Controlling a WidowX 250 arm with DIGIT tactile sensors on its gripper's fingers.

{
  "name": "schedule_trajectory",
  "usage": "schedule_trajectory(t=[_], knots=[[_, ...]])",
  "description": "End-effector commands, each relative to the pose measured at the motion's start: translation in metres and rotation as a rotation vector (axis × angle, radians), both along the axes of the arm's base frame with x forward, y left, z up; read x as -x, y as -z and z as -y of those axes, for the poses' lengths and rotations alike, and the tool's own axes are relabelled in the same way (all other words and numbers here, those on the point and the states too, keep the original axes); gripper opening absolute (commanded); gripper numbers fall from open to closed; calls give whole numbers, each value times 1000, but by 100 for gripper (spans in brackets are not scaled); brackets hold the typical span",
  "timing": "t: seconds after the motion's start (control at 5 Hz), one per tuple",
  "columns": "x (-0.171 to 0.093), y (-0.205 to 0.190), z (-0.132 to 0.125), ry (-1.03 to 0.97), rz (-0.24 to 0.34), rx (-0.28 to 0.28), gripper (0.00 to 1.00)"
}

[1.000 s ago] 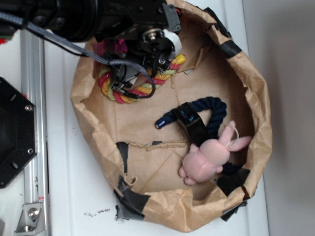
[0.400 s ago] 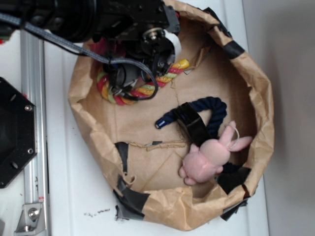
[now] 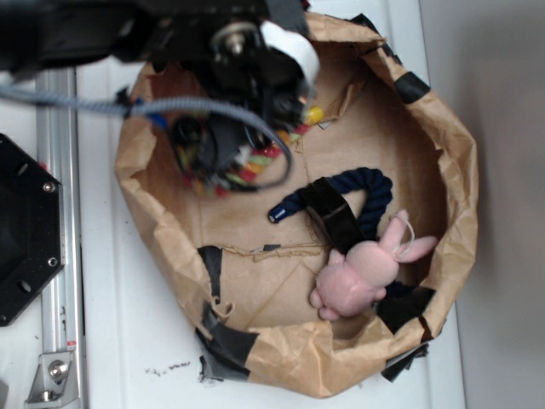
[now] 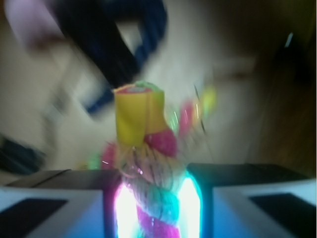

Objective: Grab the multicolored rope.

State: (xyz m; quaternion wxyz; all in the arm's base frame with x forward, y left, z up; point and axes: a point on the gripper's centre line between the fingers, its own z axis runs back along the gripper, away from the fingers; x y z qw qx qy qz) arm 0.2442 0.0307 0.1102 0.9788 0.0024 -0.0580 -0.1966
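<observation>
Brown paper bag (image 3: pixel 443 145), rim rolled down and patched with black tape, sits on a white table (image 3: pixel 136 341). Exterior view: my arm comes in from the top left and covers the bag's upper-left corner. My gripper (image 3: pixel 223 158) is down in that corner, mostly hidden by the wrist body and a grey cable (image 3: pixel 170 106). Multicolored rope (image 3: pixel 260 159) is right under it; only red, yellow and green bits peek out around the dark hardware, with the yellow end near the wrist's white cap. Navy rope (image 3: pixel 358 183) lies at mid-bag, well apart from my tool, with a black band across it. Pink plush bunny (image 3: pixel 362 268) lies just below that, touching it.

Wrist view, blurred: both fingers (image 4: pixel 54 198) sit at the bottom edge, left and right, with the multicolored rope (image 4: pixel 148 168) wedged between them, filling the gap. I'm clamped on the rope. Its yellow taped end (image 4: pixel 136 116) sticks up past the fingertips. Navy rope (image 4: pixel 143 34) is a smear at the top, beyond the held rope.
</observation>
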Motion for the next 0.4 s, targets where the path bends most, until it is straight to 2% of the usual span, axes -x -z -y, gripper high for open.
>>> schedule_trajectory(t=[0.0, 0.2], knots=[[-20, -60, 22, -416, 109, 18, 0], [-19, -50, 18, -538, 91, 19, 0]])
